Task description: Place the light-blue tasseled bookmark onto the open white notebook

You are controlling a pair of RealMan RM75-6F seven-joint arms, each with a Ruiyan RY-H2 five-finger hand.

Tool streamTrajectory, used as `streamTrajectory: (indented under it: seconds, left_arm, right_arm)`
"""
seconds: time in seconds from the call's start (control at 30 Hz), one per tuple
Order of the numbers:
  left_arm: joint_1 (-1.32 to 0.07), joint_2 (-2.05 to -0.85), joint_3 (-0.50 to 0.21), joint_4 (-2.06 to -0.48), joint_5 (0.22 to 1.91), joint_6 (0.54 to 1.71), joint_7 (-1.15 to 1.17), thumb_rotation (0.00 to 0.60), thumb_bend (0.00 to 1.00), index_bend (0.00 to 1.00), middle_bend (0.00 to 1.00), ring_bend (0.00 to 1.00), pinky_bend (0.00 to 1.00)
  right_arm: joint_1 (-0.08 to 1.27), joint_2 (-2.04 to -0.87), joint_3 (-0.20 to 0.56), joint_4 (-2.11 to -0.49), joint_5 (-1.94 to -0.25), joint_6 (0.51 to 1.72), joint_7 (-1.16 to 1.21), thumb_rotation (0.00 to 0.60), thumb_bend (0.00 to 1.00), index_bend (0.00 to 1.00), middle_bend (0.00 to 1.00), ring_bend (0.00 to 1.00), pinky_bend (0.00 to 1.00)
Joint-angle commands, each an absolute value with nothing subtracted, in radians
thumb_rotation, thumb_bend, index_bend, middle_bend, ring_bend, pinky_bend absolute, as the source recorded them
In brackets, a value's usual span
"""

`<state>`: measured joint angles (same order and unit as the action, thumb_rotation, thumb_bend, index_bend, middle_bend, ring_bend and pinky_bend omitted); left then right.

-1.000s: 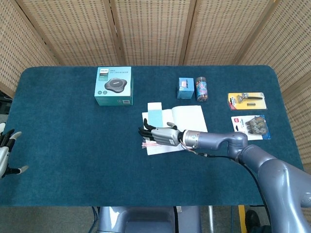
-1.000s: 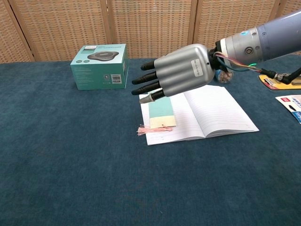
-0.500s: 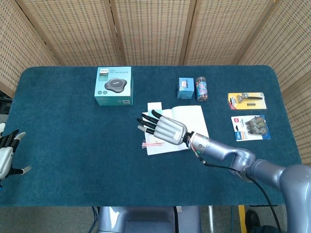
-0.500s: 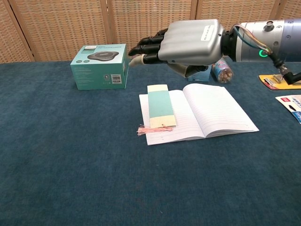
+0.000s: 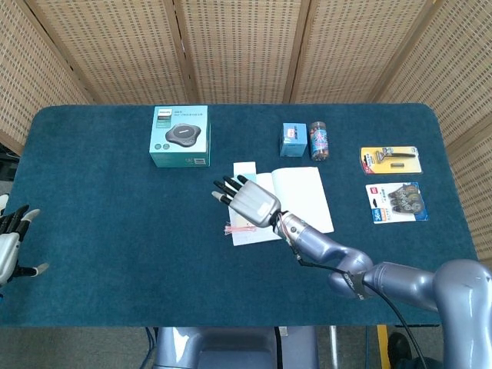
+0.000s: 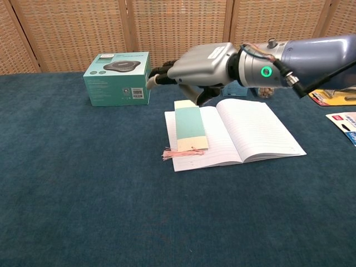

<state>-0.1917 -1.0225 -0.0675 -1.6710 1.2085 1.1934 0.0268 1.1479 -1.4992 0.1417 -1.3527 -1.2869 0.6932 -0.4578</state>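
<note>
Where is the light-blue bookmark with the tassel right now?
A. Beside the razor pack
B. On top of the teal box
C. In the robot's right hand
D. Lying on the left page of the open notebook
D: the bookmark lies flat on the notebook's left page, with the right hand above it, holding nothing.

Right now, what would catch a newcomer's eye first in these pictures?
The big silver right hand hovers open above the far left corner of the white notebook at mid-table. Below it, the light-blue bookmark lies on the notebook's left page, its pink tassel spilling onto the cloth. A teal box stands behind, to the left.
</note>
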Motion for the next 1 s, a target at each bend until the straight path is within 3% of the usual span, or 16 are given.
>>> streamTrajectory:
  seconds: [0.03, 0.33, 0.53, 1.0]
  left_arm:
    - [-0.192, -1.021, -0.069, -1.668, 1.206, 1.191, 0.021, 0.600, 0.00, 0.00, 0.00, 0.00, 0.00]
    - [-0.196, -1.019, -0.069, -1.663, 1.199, 1.180, 0.014, 0.600, 0.00, 0.00, 0.00, 0.00, 0.00]
    - [-0.198, -1.019, -0.070, -1.661, 1.195, 1.176, 0.013, 0.600, 0.00, 0.00, 0.00, 0.00, 0.00]
    - [-0.200, -1.021, -0.069, -1.661, 1.193, 1.175, 0.018, 0.600, 0.00, 0.00, 0.00, 0.00, 0.00]
  right_arm:
    - [1.180, -1.564, 0.120, -1.310, -1.223, 0.656, -0.600, 0.600, 1.00, 0.00, 0.00, 0.00, 0.18]
    - [1.222, -1.583, 0.097, -1.306, -1.005, 0.593, -0.741, 0.600, 1.00, 0.00, 0.00, 0.00, 0.01]
    - [1.246, -1.590, 0.064, -1.304, -0.897, 0.590, -0.778, 0.600, 1.00, 0.00, 0.00, 0.00, 0.00]
    - [1.255, -1.607, -0.001, -1.260, -0.910, 0.616, -0.787, 0.600, 1.00, 0.00, 0.00, 0.00, 0.00]
